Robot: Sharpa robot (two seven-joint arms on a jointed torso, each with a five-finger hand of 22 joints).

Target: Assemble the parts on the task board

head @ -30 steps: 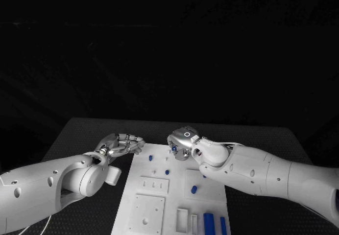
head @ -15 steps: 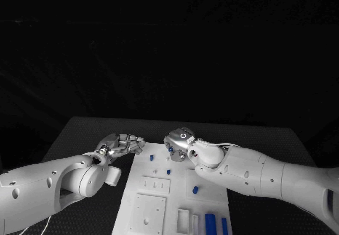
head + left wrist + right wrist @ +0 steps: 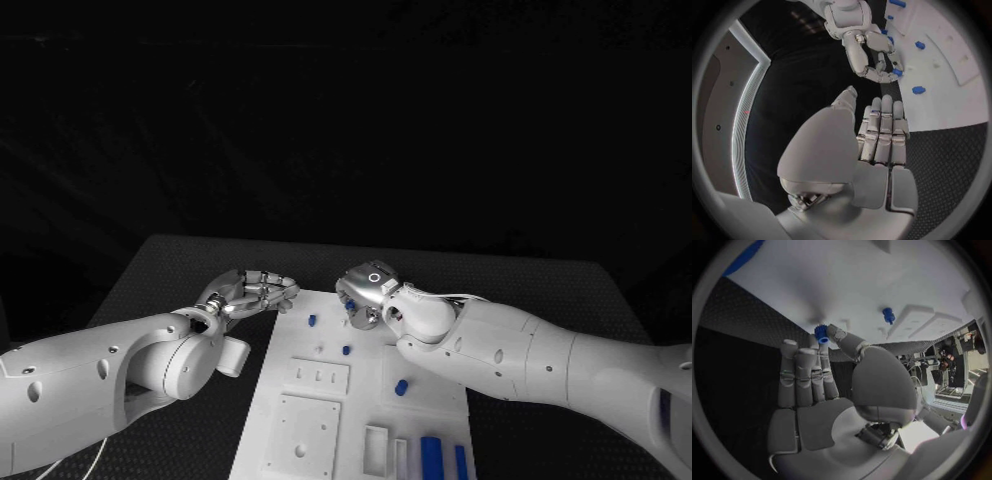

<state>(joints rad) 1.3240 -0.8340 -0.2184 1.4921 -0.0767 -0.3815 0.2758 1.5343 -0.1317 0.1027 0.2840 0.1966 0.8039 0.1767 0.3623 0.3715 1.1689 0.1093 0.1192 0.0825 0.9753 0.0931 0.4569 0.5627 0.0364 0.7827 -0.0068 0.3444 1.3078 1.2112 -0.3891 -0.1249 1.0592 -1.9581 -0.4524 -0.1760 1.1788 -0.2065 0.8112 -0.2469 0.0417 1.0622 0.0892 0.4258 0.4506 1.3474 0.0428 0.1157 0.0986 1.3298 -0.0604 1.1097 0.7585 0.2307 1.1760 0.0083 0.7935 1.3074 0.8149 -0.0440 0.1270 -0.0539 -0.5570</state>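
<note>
The white task board lies in the middle of the table. My right hand is down at its far end and pinches a small blue toothed part between thumb and fingertip; that part also shows at its fingertips in the left wrist view. Just off the board's far left corner, my left hand has its fingers curled in with nothing in them. Small blue parts sit on the board at its far end, a little nearer, and at mid-board.
Two long blue bars lie at the board's near right. White rectangular blocks and recesses take up its near left. A blue peg stands on the board near my right hand. Black table surrounds the board.
My right hand has shifted slightly left at the board's far end, still holding the blue part. The left hand has barely moved.
</note>
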